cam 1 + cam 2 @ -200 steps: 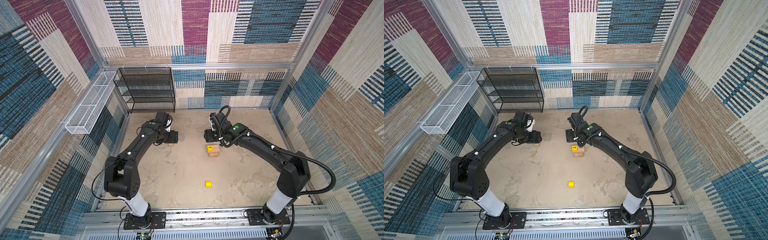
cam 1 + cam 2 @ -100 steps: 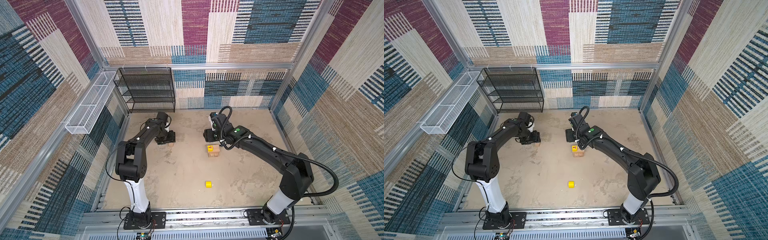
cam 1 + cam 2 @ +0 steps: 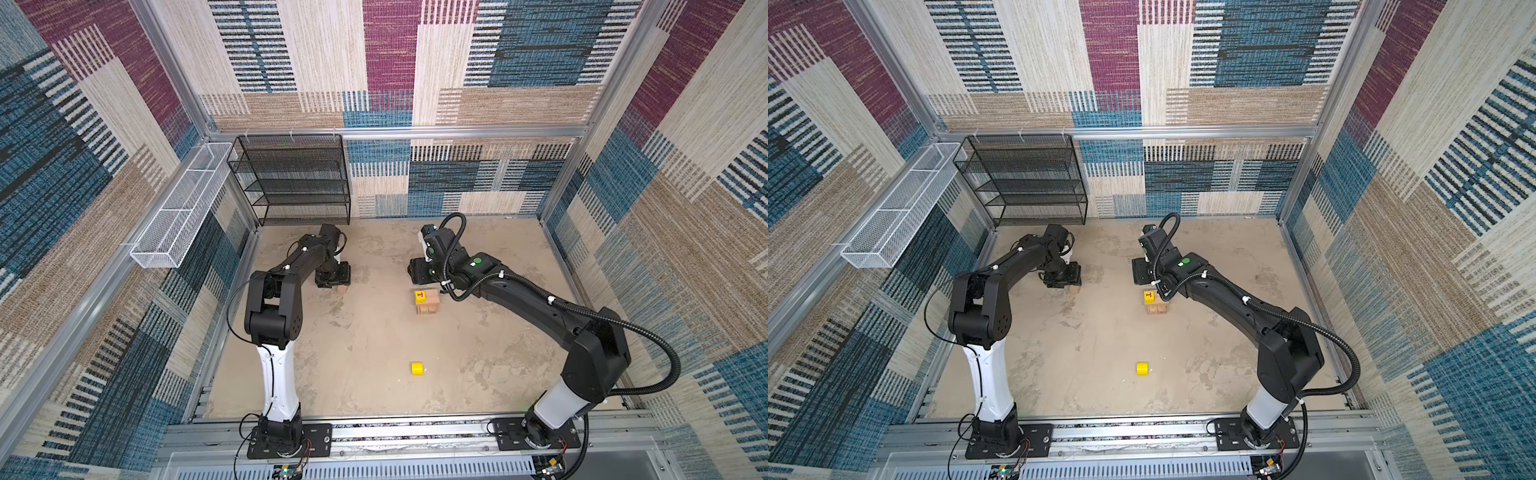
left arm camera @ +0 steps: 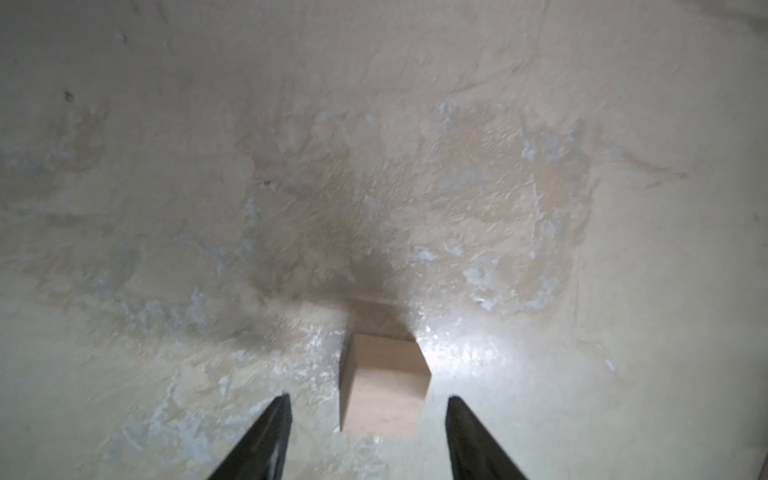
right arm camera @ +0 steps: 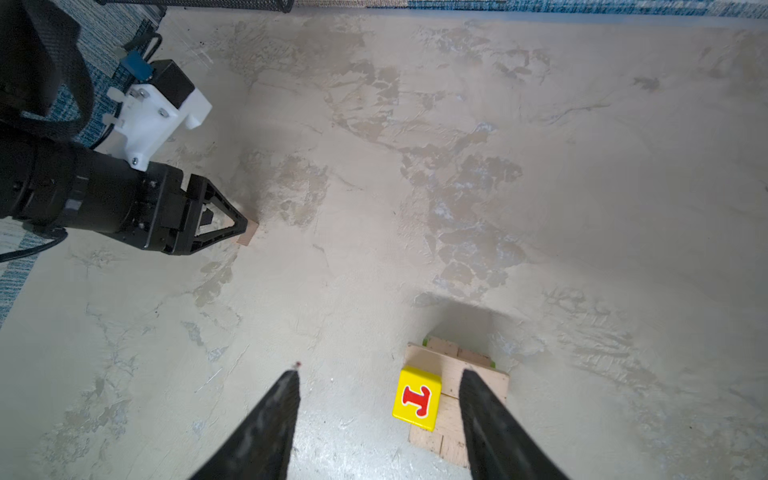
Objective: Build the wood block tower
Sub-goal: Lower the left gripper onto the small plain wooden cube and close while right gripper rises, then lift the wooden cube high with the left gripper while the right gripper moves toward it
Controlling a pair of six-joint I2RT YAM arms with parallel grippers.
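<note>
Tower (image 3: 428,306) partly up on the surface (image 3: 374,332), yellow T block (image 3: 420,295) on top; right end effector (image 5: 380,372) spread, empty, just beside it; left end effector (image 4: 368,401) spread around a loose tan cube (image 3: 341,290), not yet pinching; yellow piece (image 3: 417,368) well apart, unstacked.

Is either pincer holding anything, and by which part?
Nothing held. Left pincer straddles the tan block, gaps both sides; right pincer is open by the tower.
</note>
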